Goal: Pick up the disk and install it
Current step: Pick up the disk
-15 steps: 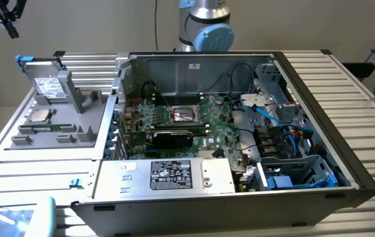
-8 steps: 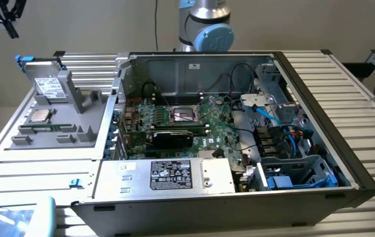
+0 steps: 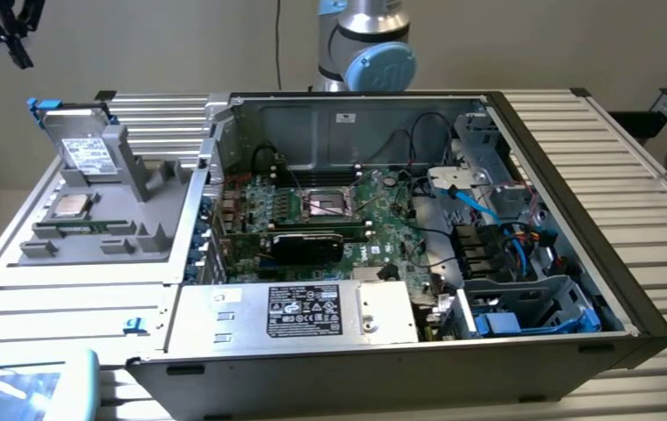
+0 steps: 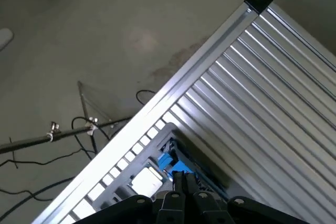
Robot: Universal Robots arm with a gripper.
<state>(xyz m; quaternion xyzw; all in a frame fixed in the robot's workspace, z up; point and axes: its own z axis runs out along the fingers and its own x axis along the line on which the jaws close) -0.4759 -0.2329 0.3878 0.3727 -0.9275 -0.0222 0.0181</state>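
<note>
Our hand [image 4: 184, 178] hangs shut and empty above the disk [image 3: 85, 156], so lowering it thus, we risk jabbing rather than gripping.

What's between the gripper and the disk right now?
Nothing. In the exterior view the shut gripper hangs over the disk, which stands in its grey holder; the stretch between them is bare air.

Open PC case [image 3: 346, 132] sat flat on the ribbed metal table [image 3: 627, 175], motherboard [image 3: 390, 230] exposed with the CPU socket [image 3: 324, 203] pretty much dead centre. Silver power supply [image 3: 310, 311] with a black label was at 6 o'clock, blue cable [image 3: 474, 206] at 3, and a grey plastic holder [image 3: 134, 175] with a little square chip [image 3: 71, 207] out at 9.
</note>
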